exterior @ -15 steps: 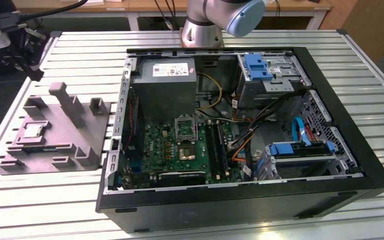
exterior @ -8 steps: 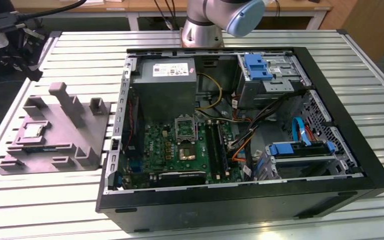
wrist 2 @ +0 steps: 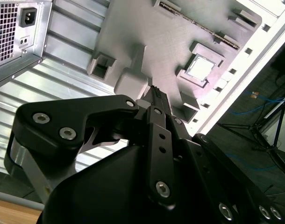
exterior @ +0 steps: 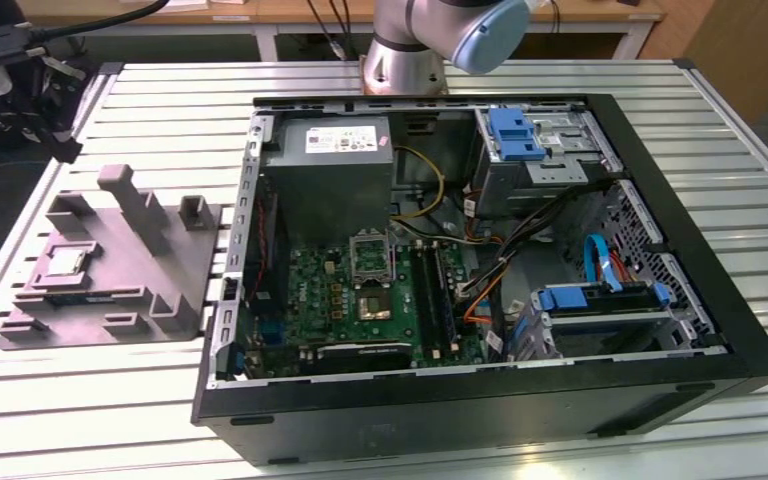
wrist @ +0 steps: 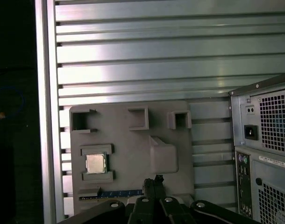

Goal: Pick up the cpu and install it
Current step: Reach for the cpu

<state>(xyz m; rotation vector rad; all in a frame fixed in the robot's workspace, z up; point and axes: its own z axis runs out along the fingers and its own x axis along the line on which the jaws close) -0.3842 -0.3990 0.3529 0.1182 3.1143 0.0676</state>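
The cpu (exterior: 64, 263), a small square chip with a silvery top, lies flat in a recess of the grey fixture plate (exterior: 117, 290), on the slatted table at the exterior view's left. Both wrist views look down on it: the cpu (wrist: 96, 163) (wrist 2: 200, 67) sits between two raised lips. My gripper (wrist: 154, 183) (wrist 2: 156, 98) hangs well above the plate, off to one side of the chip and apart from it. Its black fingers are shut together with nothing between them. The green board's black socket (exterior: 373, 300) lies inside the open computer case (exterior: 758, 370).
The case holds a grey power-supply box (exterior: 337, 160), cables and blue drive brackets (exterior: 598, 300). A long narrow memory stick (wrist: 119, 192) lies in a slot of the fixture plate, among raised blocks (exterior: 124, 195). The table edge (wrist: 48, 112) runs close beside the plate.
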